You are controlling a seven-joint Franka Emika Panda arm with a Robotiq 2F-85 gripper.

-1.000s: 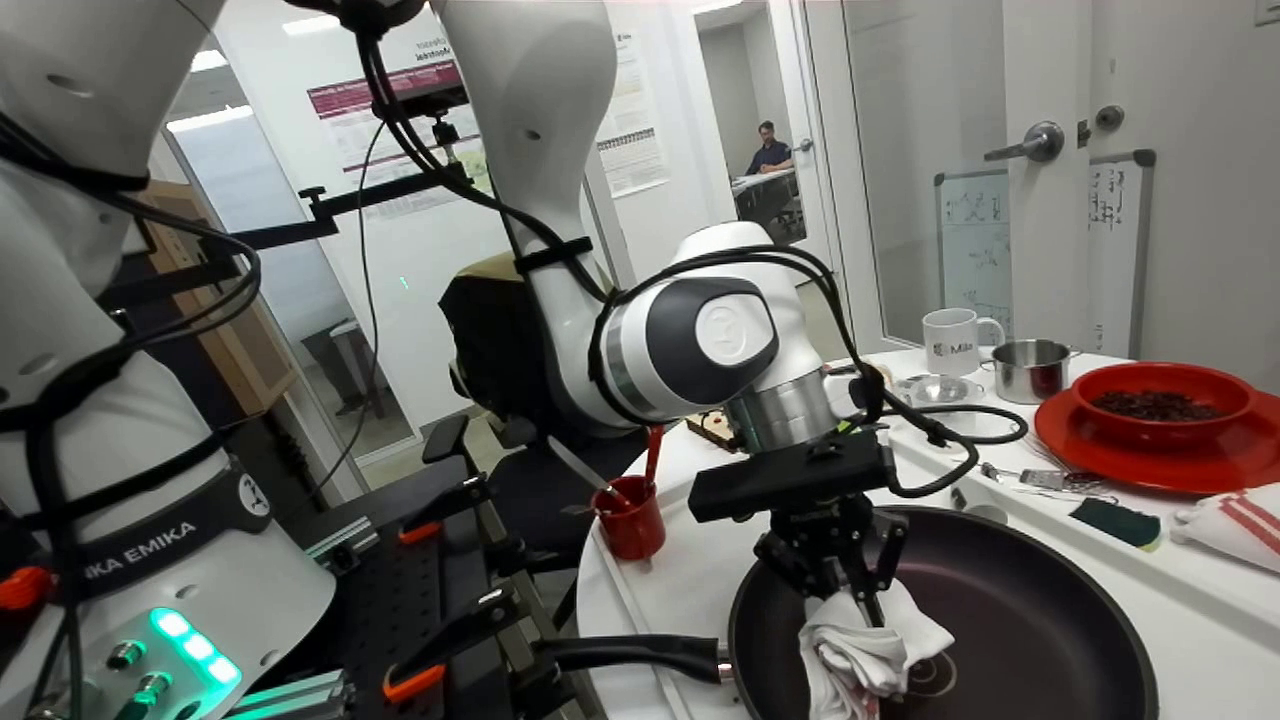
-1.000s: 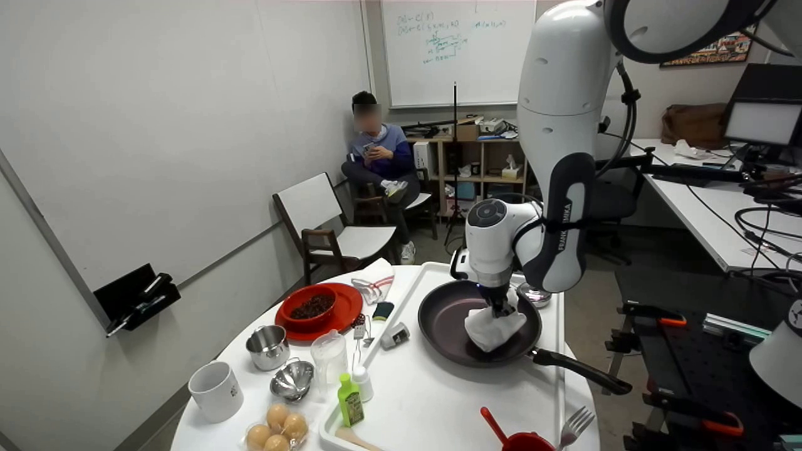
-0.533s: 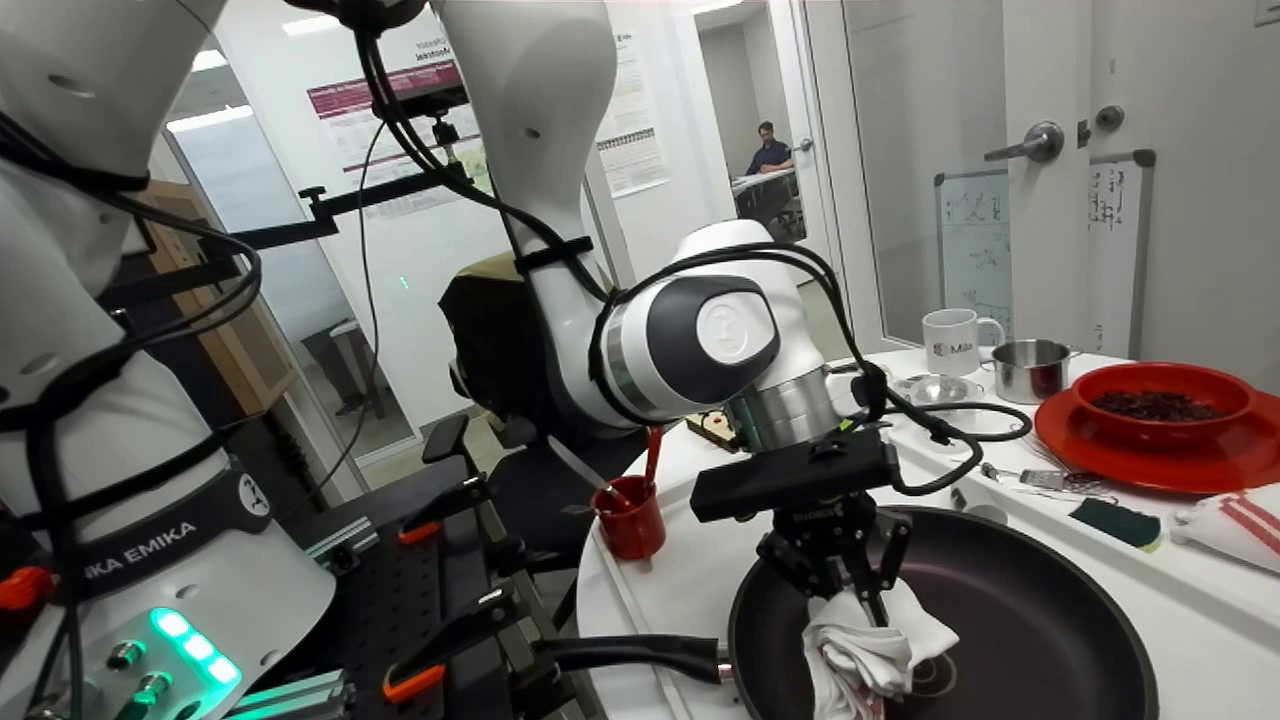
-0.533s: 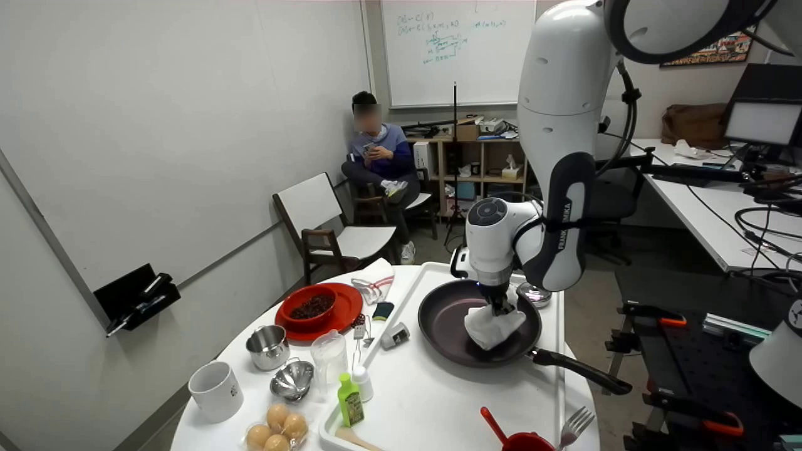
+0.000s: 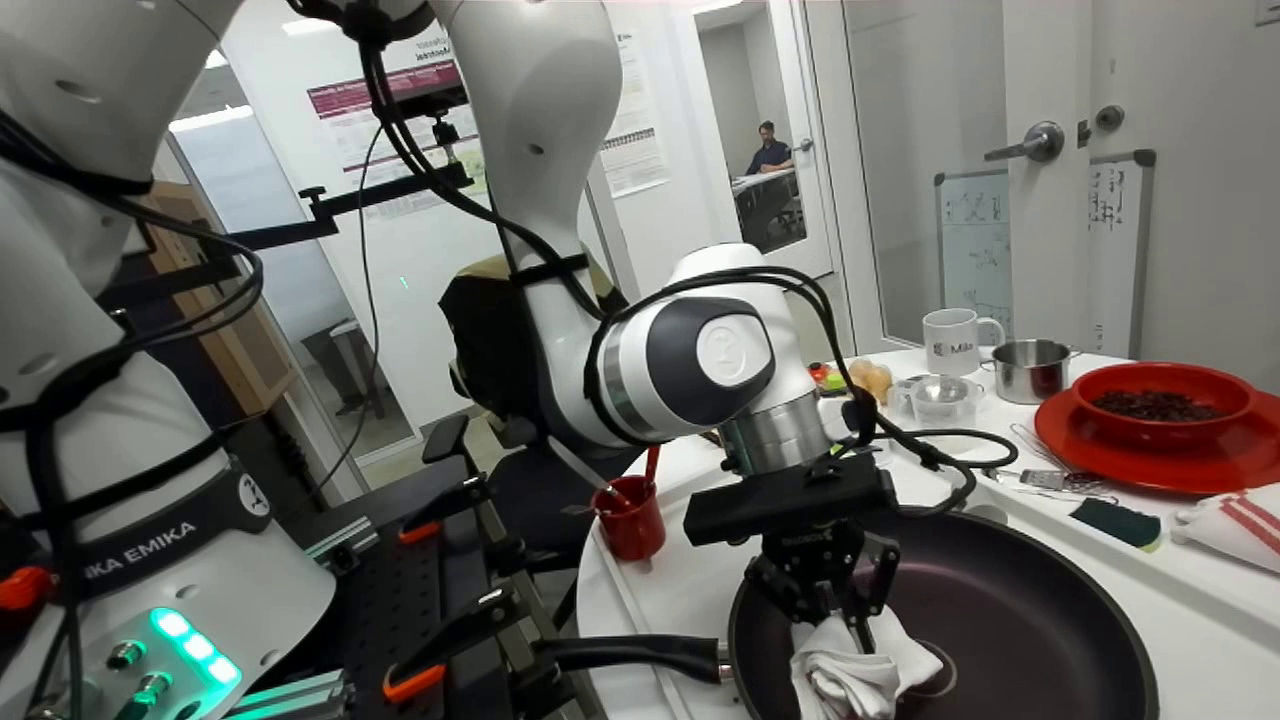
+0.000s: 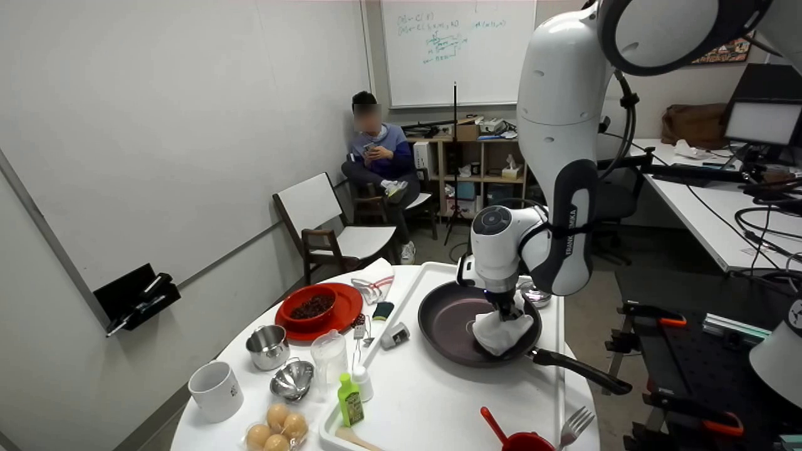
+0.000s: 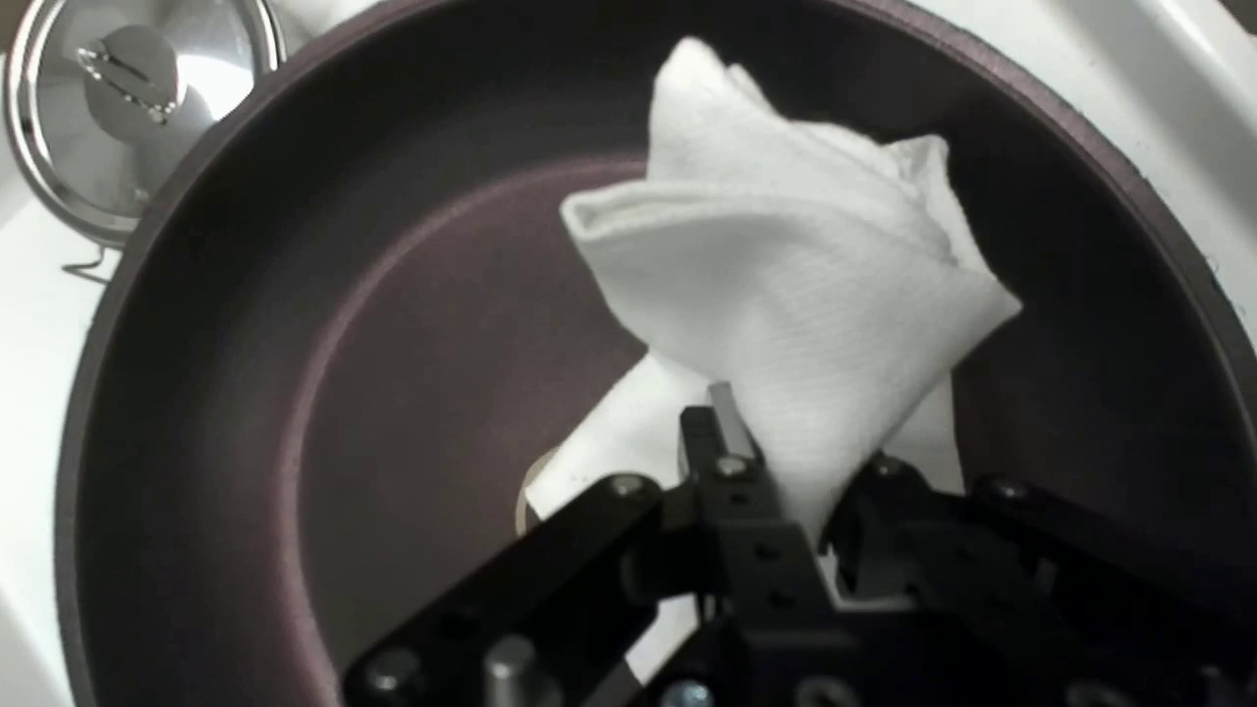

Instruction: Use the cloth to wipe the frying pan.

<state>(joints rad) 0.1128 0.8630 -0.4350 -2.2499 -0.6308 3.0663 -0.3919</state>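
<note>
1. The gripper (image 5: 846, 620) is narrow, pinching a fold of cloth (image 6: 498, 336).
2. In an exterior view, cloth lies inside the frying pan (image 6: 448, 322), right side, toward its handle (image 6: 579, 368).
3. Most bare pan surface lies left; next stroke probably goes there.

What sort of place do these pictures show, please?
Most likely a robotics lab, perhaps within an office: an exterior view shows a Franka Emika robot arm, a whiteboard with handwritten notes, and a computer screen at a desk.
</note>
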